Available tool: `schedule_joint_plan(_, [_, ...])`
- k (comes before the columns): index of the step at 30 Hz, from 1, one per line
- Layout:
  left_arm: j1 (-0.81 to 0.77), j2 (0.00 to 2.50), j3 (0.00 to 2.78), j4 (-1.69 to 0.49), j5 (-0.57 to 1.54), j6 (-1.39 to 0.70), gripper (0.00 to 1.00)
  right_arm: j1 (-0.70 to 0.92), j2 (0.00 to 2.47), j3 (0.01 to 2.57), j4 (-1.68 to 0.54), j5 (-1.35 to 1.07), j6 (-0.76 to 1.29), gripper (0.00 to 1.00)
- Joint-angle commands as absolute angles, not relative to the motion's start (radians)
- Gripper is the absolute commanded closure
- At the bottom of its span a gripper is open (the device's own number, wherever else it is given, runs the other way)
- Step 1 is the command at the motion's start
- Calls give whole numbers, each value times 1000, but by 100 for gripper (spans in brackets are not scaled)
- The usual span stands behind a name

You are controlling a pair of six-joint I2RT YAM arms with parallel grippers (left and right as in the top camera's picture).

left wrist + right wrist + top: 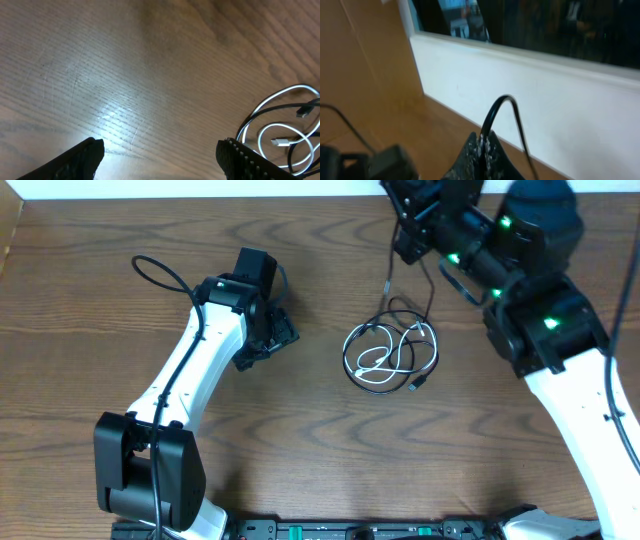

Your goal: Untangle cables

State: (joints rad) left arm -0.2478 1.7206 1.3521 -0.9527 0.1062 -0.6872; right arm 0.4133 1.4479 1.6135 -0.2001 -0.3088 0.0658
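Note:
A loose tangle of thin cables [392, 357] lies on the wooden table, one white cord [385, 365] looped with black ones. My right gripper [483, 142] is shut on a black cable [496, 111], which arches up from between the fingers; overhead it hangs from the raised gripper [405, 235] down to the pile. My left gripper [160, 155] is open and empty, low over bare wood to the left of the pile [265, 340]. The white and black loops [280, 127] show at the right edge of its view.
The table's far edge meets a white wall [545, 95] just behind the right gripper. The left arm's own thick black cable [160, 272] loops over the table at the back left.

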Motion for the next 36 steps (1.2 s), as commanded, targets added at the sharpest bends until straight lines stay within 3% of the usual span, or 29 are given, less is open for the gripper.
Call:
schedule_joint_plan(1, [-249, 1734, 1344, -964, 104, -693, 22, 406, 1384, 1627, -84, -241, 39, 99])
schedule_joint_plan(4, [-249, 1734, 1344, -962, 105, -693, 22, 406, 1353, 1627, 14, -104, -31, 99])
schedule_joint_plan(10, [-249, 1734, 1344, -948, 105, -693, 22, 406, 1337, 1627, 175, -43, -458, 99])
schedule_joint_plan(19, [-249, 1734, 1344, -941, 105, -693, 22, 407, 1385, 1627, -45, 71, -460, 99])
schedule_joint_plan(28, [-249, 1734, 1344, -941, 105, -693, 22, 405, 1363, 1627, 312, 184, -391, 99])
schedule_joint_plan(31, [-249, 1734, 1344, -941, 105, -693, 22, 394, 1361, 1627, 432, 348, -515, 99])
schedule_joint_plan(36, [-249, 1734, 1344, -941, 105, -693, 22, 323, 1361, 1627, 471, 411, -809, 99])
